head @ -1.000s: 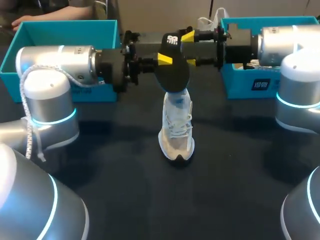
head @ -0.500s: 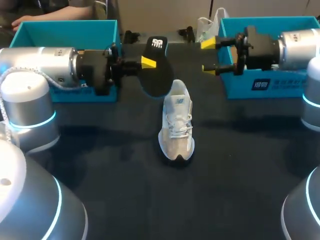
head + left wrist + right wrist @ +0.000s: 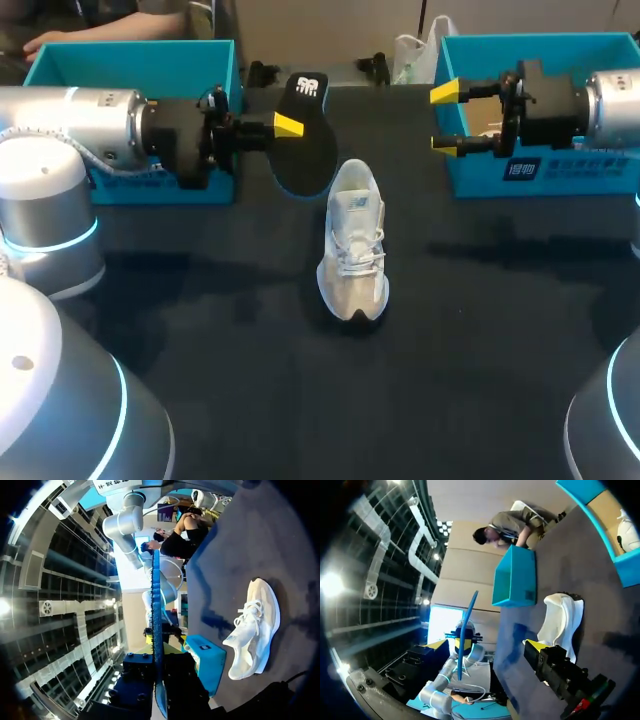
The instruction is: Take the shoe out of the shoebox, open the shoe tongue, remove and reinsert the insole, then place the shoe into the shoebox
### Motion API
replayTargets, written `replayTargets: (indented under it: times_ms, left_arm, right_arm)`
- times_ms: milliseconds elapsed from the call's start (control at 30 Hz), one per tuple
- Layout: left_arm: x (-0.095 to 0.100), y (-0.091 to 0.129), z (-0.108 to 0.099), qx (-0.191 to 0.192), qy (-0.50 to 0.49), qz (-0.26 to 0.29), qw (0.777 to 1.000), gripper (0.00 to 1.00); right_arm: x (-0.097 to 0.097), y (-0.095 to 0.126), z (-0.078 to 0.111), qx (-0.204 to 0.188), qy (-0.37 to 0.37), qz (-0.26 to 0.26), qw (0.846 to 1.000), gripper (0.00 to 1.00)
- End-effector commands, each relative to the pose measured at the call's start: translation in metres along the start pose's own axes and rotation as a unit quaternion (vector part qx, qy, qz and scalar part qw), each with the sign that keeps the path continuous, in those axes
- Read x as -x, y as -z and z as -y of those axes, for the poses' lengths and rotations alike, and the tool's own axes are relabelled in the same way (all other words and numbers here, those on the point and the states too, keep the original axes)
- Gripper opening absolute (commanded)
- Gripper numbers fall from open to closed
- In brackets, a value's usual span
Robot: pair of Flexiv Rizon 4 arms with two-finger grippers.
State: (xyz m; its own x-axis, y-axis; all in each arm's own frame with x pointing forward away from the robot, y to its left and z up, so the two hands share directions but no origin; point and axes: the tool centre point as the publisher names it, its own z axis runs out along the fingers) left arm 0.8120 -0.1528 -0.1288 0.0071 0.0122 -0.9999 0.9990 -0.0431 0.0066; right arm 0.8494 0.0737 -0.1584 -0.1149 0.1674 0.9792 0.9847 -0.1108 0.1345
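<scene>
Arms have drawn apart from over the shoe on the table.
Right gripper, right of the shoe, is spread and empty; left gripper, behind-left of it, pinches the insole, now clear of the shoe. To reinsert, feed it toe-first into the collar, tongue held open.

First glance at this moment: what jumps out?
The black insole is held up off the table in the left gripper, just behind and to the left of the white sneaker. The sneaker stands alone in the middle, toe toward the camera. The right gripper hangs empty, fingers open, in front of the right-hand teal shoebox.
</scene>
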Motion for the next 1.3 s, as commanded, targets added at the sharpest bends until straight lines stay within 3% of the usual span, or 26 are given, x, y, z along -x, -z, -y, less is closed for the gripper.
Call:
replayTargets:
  times_ms: [33, 100, 300, 533, 633, 767, 967, 1067, 1167, 1233, 1300]
  left_arm:
    - [0.000, 0.000, 0.000, 0.000, -0.001, -0.001, 1.000, 0.00]
    - [0.000, 0.000, 0.000, 0.000, -0.001, -0.001, 1.000, 0.00]
    - [0.010, -0.002, 0.003, -0.003, 0.202, -0.041, 0.978, 0.00]
    - [0.026, 0.007, 0.007, -0.004, 0.430, -0.097, 0.898, 0.00]
    - [0.031, 0.010, 0.011, -0.003, 0.513, -0.125, 0.849, 0.00]
    - [0.033, 0.012, 0.018, -0.008, 0.622, -0.155, 0.768, 0.00]
    - [0.031, 0.013, 0.029, -0.027, 0.781, -0.139, 0.608, 0.00]
    - [0.032, 0.012, 0.029, -0.031, 0.858, -0.103, 0.503, 0.00]
    - [0.031, 0.011, 0.024, -0.032, 0.904, -0.065, 0.421, 0.00]
    - [0.032, 0.007, 0.018, -0.043, 0.936, -0.013, 0.349, 0.00]
    - [0.033, 0.003, 0.017, -0.056, 0.943, 0.017, 0.328, 0.00]
  right_arm:
    - [0.000, 0.000, 0.001, 0.002, 0.000, 0.001, 1.000, 1.00]
    - [0.000, 0.000, 0.001, 0.002, 0.000, 0.001, 1.000, 1.00]
    - [0.000, 0.000, 0.001, 0.002, 0.000, 0.001, 1.000, 1.00]
    - [0.000, 0.000, 0.001, 0.002, 0.000, 0.001, 1.000, 1.00]
    - [0.000, 0.000, 0.001, 0.002, 0.000, 0.001, 1.000, 1.00]
    - [0.000, 0.000, 0.001, 0.002, 0.000, 0.001, 1.000, 1.00]
    - [0.000, 0.000, 0.001, 0.002, 0.000, 0.001, 1.000, 1.00]
    - [0.000, 0.000, 0.001, 0.002, 0.000, 0.001, 1.000, 1.00]
    - [0.000, 0.000, 0.001, 0.002, 0.000, 0.001, 1.000, 1.00]
    - [0.000, 0.000, 0.001, 0.002, 0.000, 0.001, 1.000, 1.00]
    - [0.000, 0.000, 0.001, 0.002, 0.000, 0.001, 1.000, 1.00]
